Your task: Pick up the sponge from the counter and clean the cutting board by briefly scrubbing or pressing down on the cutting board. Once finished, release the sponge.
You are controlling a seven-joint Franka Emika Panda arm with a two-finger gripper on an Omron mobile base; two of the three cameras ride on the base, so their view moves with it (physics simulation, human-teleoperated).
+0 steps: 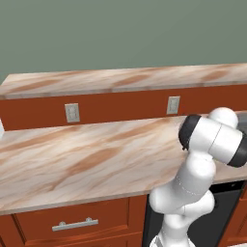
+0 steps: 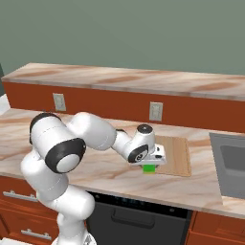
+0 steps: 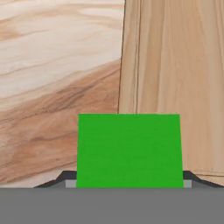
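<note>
The green sponge point(image 2: 150, 168) is under my gripper point(image 2: 150, 164), at the near left corner of the light-tan cutting board point(image 2: 178, 154) on the marble counter point(image 2: 110, 174). In the hand view the sponge point(image 3: 129, 148) is close and large between the two dark fingertips point(image 3: 65, 179) of my gripper point(image 3: 127, 183), which is shut on it. The cutting board point(image 3: 175, 65) lies beyond and to the right, and the counter point(image 3: 57, 78) to the left. Whether the sponge touches the surface below, I cannot tell.
A sink point(image 2: 230, 160) is set into the counter right of the board. Two wall outlets point(image 2: 155, 111) sit on the reddish-brown backsplash under a higher marble ledge point(image 2: 124, 79). A dark dishwasher front point(image 2: 134, 217) is below the counter edge.
</note>
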